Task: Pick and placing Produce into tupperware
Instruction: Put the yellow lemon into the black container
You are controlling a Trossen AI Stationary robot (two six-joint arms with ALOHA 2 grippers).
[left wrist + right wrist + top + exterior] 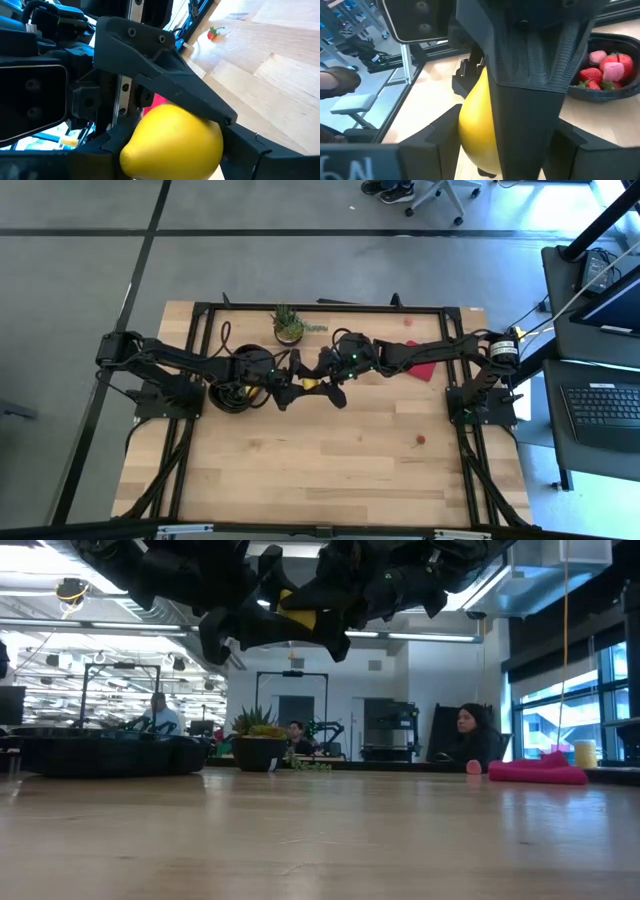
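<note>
High view: both arms meet above the table just beside the tupperware (pixel 232 395), a yellow lemon (pixel 309 384) caught between them. It looks like a handover. The left gripper (pixel 290 387) and the right gripper (pixel 325 367) each have fingers pressed against the lemon, though which truly carries it I can't say. Next, one must let go and the other swing over the tupperware, where strawberries (pixel 607 70) already sit.

Overhead, table-level and two close wrist views share the lemon (pixel 172 142).
</note>
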